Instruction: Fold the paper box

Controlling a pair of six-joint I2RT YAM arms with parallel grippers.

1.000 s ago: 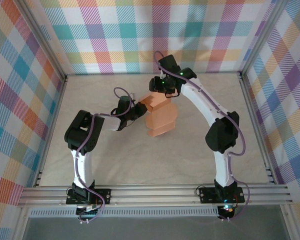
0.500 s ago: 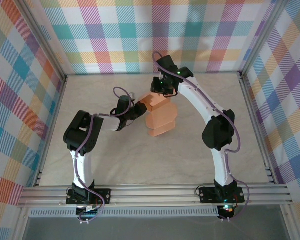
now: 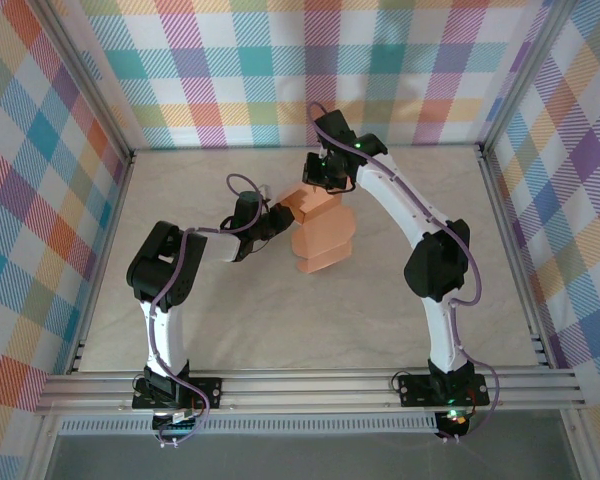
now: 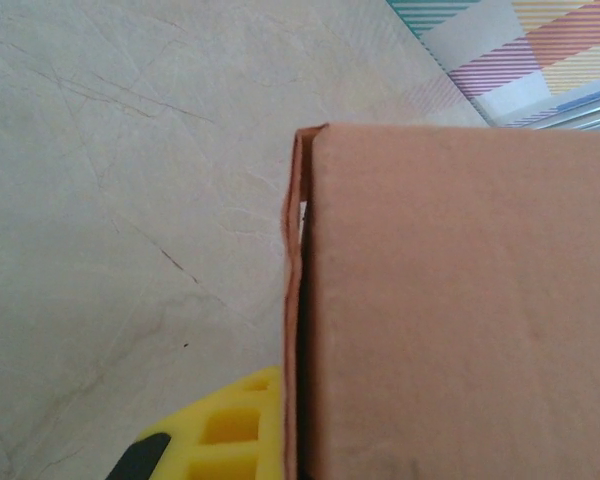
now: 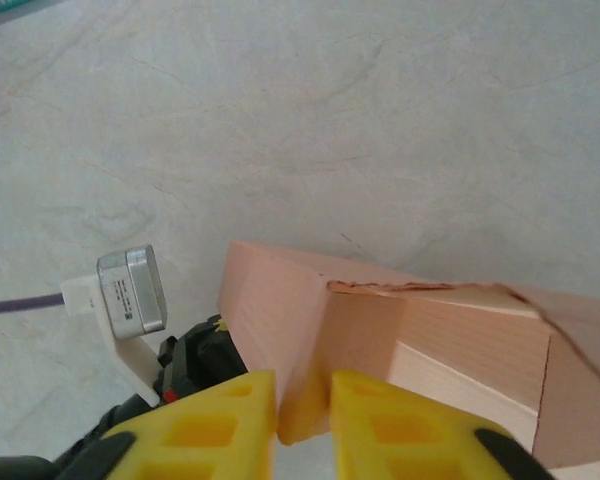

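Two-arm fold at mid-surface. The paper box (image 3: 322, 240), salmon-orange card partly raised into shape, rests on the pale marbled surface (image 3: 230, 310) between the two sets of fingers. The left arm (image 3: 195, 250) reaches it from one side and the right arm (image 3: 400, 200) from the far side. In the left wrist view, one yellow pad of the left fingers (image 4: 220, 432) lies against the outer face of an upright card wall. The paper box (image 4: 460, 300) covers everything beyond that pad, so the opposing pad is hidden behind the card. These fingers are drawn nearly together, with the thin wall pinched between them. A doubled card edge runs upward from the pad, with a thin slit between its layers. In the right wrist view, the right fingers (image 5: 205, 420) stand narrow, with only a slim gap between the two yellow pads. A rounded corner of the paper box (image 5: 310, 320) sits in that gap, not gripped. Beyond the pads the box shows a folded side panel and a slightly ragged top edge. Just outside the pad shown on the left are a silver module (image 5: 130, 290) on a white bracket and the bare surface (image 5: 380, 100). Plaid walls (image 3: 310, 70) enclose the workspace.
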